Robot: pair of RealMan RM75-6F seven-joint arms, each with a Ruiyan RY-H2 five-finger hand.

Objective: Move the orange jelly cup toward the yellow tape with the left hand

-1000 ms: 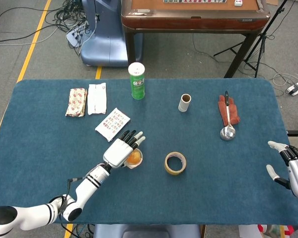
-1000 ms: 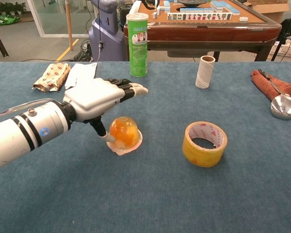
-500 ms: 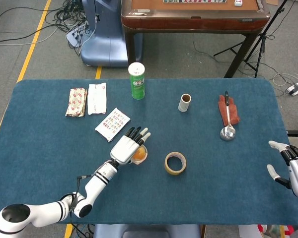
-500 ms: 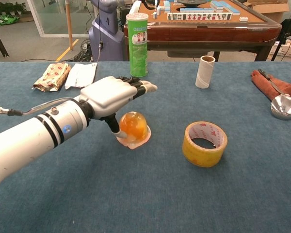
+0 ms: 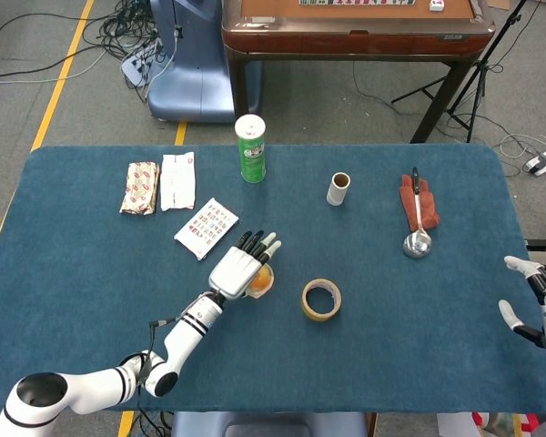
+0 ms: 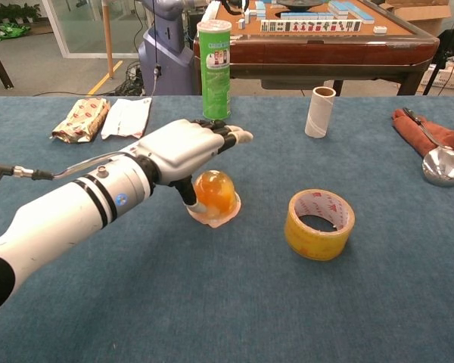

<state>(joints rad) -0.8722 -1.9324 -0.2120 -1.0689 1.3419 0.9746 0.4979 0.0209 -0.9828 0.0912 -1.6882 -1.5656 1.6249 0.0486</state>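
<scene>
The jelly cup (image 6: 215, 193) is being touched from the left by the thumb of the left hand (image 6: 188, 146), fingers stretched flat above it, nothing gripped; the yellow tape (image 6: 319, 223) is lying near on its right.

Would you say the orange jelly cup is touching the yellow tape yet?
No, bare blue table shows between the orange jelly cup and the yellow tape.

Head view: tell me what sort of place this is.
Probably a robot lab or test room, not a home. A blue cloth-covered table stands on a grey floor with yellow floor lines and loose cables, and a mahjong table sits behind.
</scene>
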